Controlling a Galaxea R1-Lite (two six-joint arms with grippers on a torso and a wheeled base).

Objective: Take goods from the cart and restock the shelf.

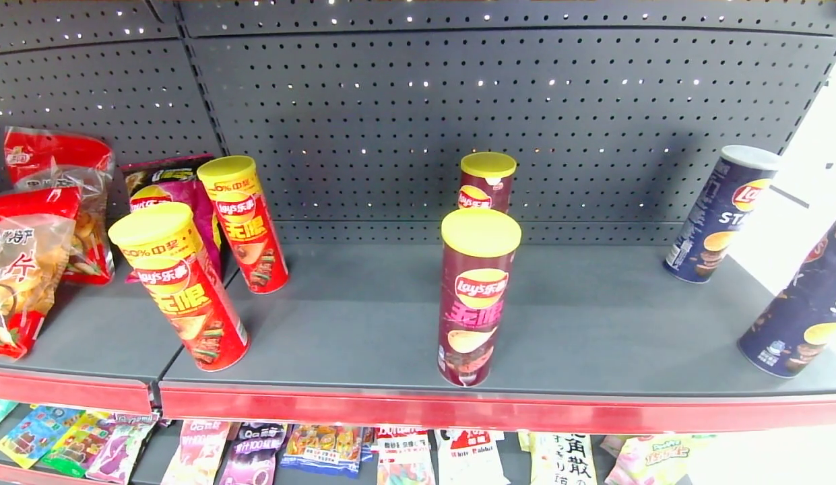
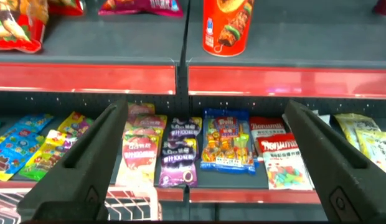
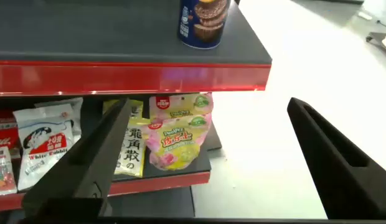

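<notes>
Shelf [image 1: 364, 316], grey deck, red front lip, pegboard back; stock stands on its bases in three pairs. Red cans [image 1: 182, 286], two, have yellow lids and red-and-yellow labels with an oval logo and large yellow characters; one is near the lip, the other behind it toward the pegboard. Maroon cans [image 1: 475, 300], two, have yellow lids and the same oval logo; the front one is near the lip at mid-shelf, and the rear one, against the pegboard, is half hidden behind it. Navy cans [image 1: 721, 215], two, stand at the right end; the rear one has a pale lid, and the front one is cut off by the picture's edge, its lettering only partly shown. Bags [image 1: 27, 256], red and clear with a purple one beside them, sit at the left end, partly cut off, print too crumpled to make out. Lower shelf [image 2: 243, 196] holds packets [image 2: 225, 140] of many colours in a row. Left pincer [image 2: 205, 106] is wide, holding nothing, before the lower shelf and below the front red can. Right pincer [image 3: 208, 102] is wide, holding nothing, before the lower shelf's right end and under a navy can. White wire grid [image 2: 134, 202] shows too little to identify.
</notes>
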